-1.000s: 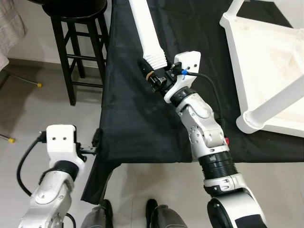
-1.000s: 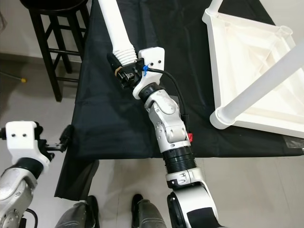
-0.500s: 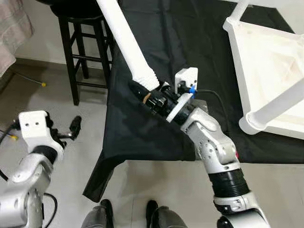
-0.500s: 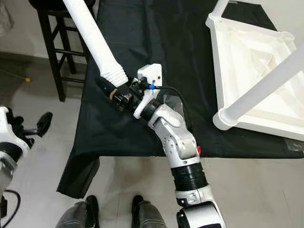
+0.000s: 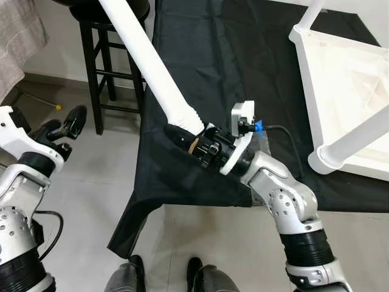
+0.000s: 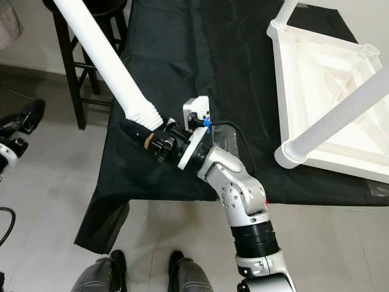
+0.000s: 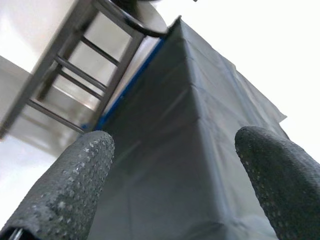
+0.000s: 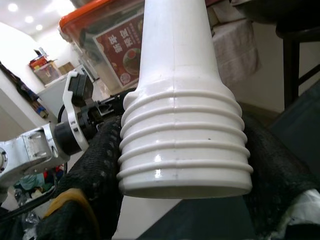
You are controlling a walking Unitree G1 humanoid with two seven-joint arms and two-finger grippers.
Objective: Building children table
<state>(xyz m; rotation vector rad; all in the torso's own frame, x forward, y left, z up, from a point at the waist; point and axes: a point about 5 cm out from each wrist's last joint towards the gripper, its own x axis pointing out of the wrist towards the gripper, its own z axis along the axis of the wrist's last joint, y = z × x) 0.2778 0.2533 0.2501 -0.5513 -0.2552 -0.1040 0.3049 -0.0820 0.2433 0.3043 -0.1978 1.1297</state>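
Note:
My right gripper (image 5: 189, 135) is shut on the ribbed end of a long white table leg (image 5: 148, 72), which slants up and away to the left over the black stool. In the right wrist view the ribbed end of the leg (image 8: 184, 145) sits between the two black fingers (image 8: 95, 175). The upturned white tabletop (image 5: 346, 85) lies on the black-clothed table (image 5: 225, 67) at the right, with one leg (image 5: 355, 137) fitted at its near corner. My left gripper (image 5: 65, 123) is open, raised at the left over the floor, apart from the table.
A black wooden stool (image 5: 112, 58) stands beside the table's left edge, under the raised leg. The black cloth hangs down at the near left corner (image 5: 130, 213). A beige cloth (image 5: 18, 36) hangs at the far left. My feet (image 5: 164, 277) stand on the pale tiled floor.
My right gripper has swung the white leg over to the left, lowering its ribbed end toward the table's near edge. My left arm has risen and moved outward to the left.

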